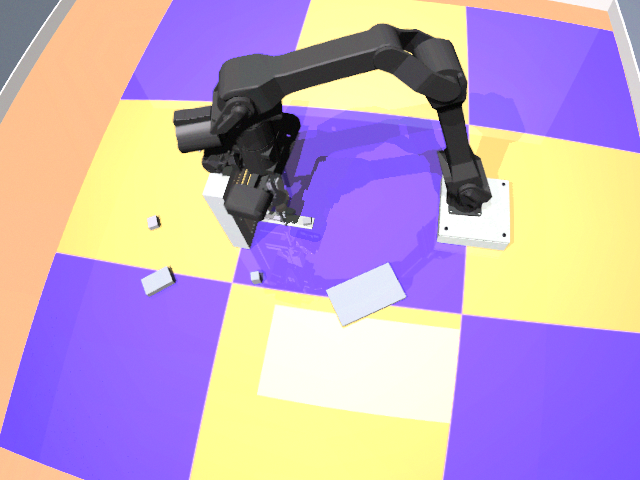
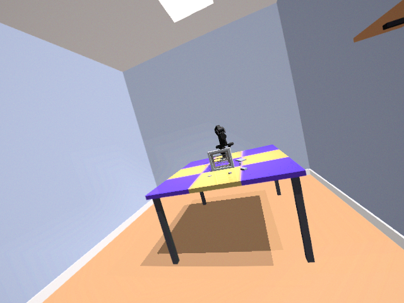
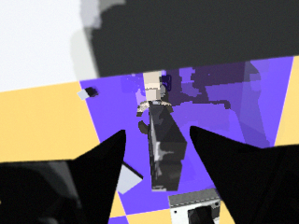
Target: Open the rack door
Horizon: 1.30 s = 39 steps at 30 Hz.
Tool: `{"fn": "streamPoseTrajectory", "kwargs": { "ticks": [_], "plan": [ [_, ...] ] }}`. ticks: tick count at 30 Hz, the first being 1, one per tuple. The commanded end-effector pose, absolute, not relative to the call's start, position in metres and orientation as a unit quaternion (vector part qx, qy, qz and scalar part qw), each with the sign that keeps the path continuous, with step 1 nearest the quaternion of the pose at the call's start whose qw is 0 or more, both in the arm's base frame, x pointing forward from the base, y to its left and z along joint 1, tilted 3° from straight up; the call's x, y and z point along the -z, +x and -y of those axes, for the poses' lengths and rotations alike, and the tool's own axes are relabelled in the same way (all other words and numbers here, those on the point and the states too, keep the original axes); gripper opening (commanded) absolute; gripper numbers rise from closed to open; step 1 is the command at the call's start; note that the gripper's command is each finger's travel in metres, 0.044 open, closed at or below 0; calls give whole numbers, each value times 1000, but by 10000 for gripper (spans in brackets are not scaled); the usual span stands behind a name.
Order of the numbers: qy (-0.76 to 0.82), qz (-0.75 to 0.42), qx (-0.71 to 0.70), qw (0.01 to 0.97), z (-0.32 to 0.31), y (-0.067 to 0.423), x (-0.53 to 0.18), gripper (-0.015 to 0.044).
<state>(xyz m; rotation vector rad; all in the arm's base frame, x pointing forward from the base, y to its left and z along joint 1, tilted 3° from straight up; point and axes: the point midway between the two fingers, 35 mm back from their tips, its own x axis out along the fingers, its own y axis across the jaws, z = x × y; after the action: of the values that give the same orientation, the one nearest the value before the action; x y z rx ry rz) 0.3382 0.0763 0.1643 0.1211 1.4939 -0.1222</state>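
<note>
The rack [image 1: 223, 214] [image 2: 231, 159] [image 3: 33, 42] stands upright on the table, white on its lit side and dark on its shaded side. The door [image 1: 308, 223] shows from above as a narrow pale strip standing out from the rack's front at roughly a right angle. The dark grey handle [image 3: 164, 135] points up toward the wrist camera. My gripper [image 3: 158, 132] is open, with one fingertip on each side of the handle and a gap visible on both sides. In the top view the gripper body hides much of the handle and the rack's front; whether it touches the rack cannot be told.
Small pale cubes [image 1: 153, 222] [image 1: 255, 277] and a pale block [image 1: 158, 281] lie around the rack. A flat pale slab [image 1: 366, 294] [image 3: 127, 181] lies beyond the door. My arm's white base plate [image 1: 496, 206] is at the right, and the arm arches above the table.
</note>
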Motion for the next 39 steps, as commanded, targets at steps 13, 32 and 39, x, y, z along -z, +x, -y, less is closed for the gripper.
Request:
{"fn": "streamPoseTrajectory", "kwargs": {
  "ticks": [13,32,39],
  "plan": [
    [333,-603,316,652,-76,338,-164,295],
    [576,-415,540,452,-76,338,-164,295],
    [576,-415,540,452,-76,338,-164,295]
  ]
}}
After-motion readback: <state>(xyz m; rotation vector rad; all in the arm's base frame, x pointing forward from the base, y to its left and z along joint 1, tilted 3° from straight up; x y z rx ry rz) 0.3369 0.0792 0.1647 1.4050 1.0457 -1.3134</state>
